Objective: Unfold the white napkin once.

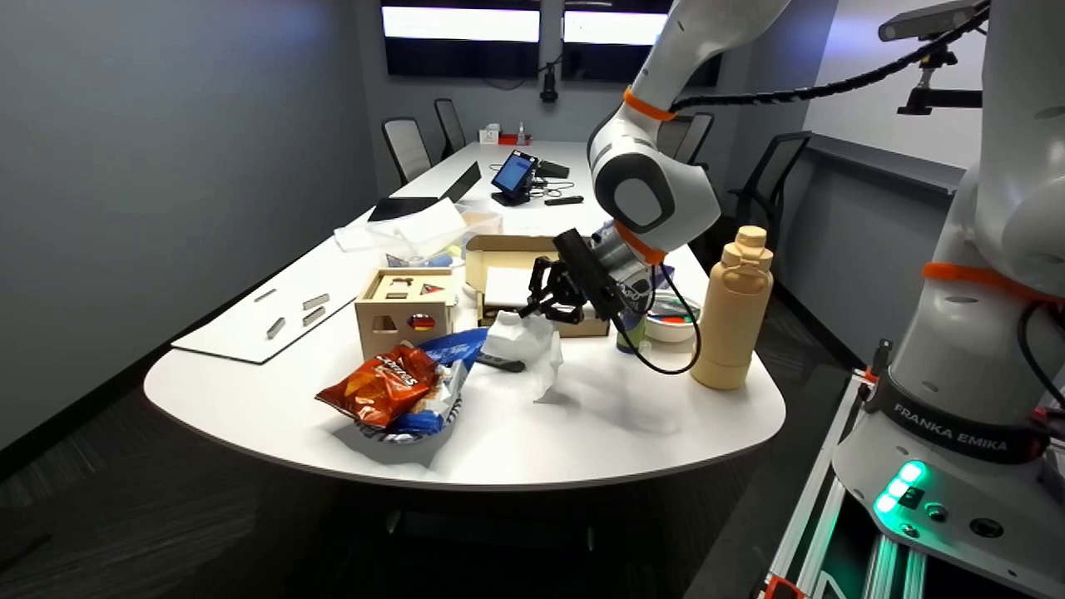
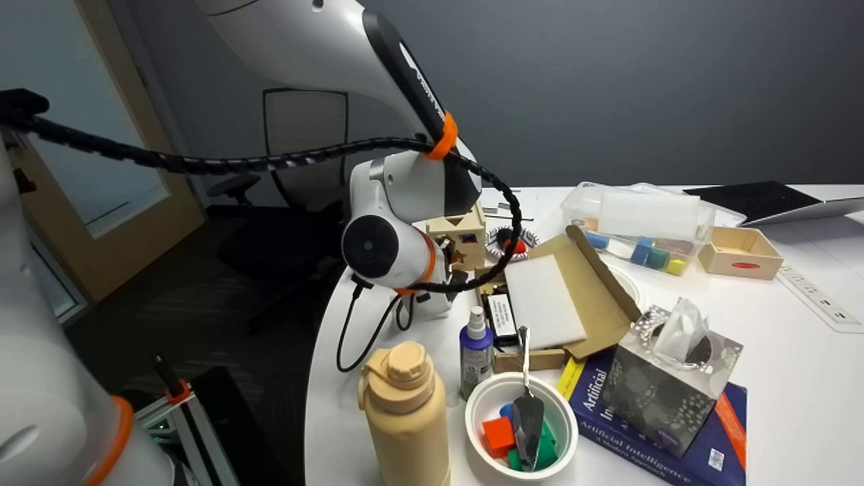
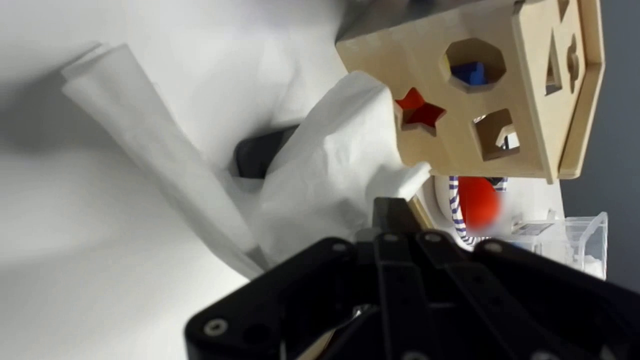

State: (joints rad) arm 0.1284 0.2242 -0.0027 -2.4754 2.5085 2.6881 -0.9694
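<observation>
White napkin (image 1: 517, 339): pinched in the closed fingers (image 3: 392, 214), hanging over the tabletop (image 1: 632, 441), right of the orange snack bag (image 1: 381, 386) in an exterior view. Grasp: complete. Unfolding: apparently unfinished; spreading the layers and releasing remain.

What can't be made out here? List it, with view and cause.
Wrist view: white napkin, pinched part hidden by the gripper.
Wrist view: black remote-like object, rest covered by the napkin.
In an exterior view: cream water bottle, base cut off by the bottom edge.
In an exterior view: spray bottle, label wording too small.
</observation>
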